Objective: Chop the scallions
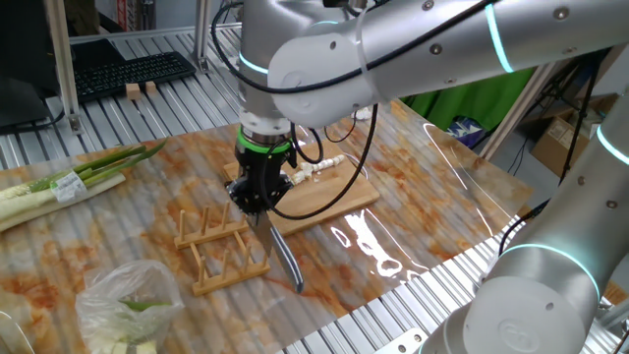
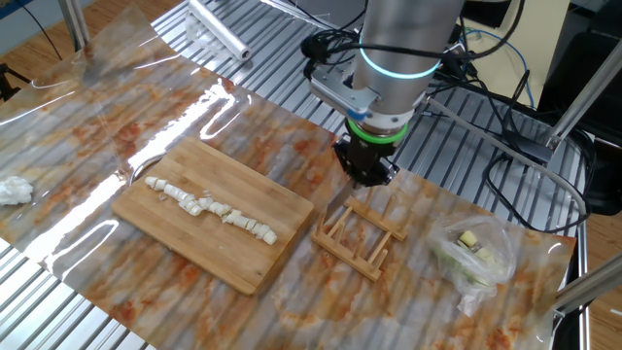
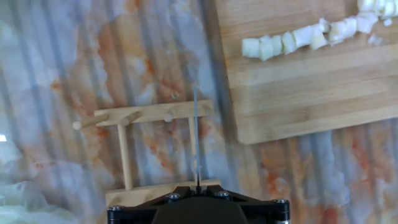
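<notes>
Hand view looks straight down a thin knife (image 1: 287, 261) blade, seen edge-on, coming out from the closed fingers (image 2: 367, 177), which grip its handle. The blade hangs over one wooden peg rack (image 3: 146, 115) lying on the table (image 2: 292, 146), just off the near edge of the one cutting board (image 2: 209, 228). Rack and board sit close together without touching, and bare table lies open around both. The scallions (image 2: 209, 206) lie on the board, well apart from the blade, cut into roughly a dozen stubby pale pieces. Their row runs diagonally along the board's long axis. One plastic bag (image 2: 471, 255) of green bits and one leek bundle (image 1: 69, 182) sit off towards the table's edges.
</notes>
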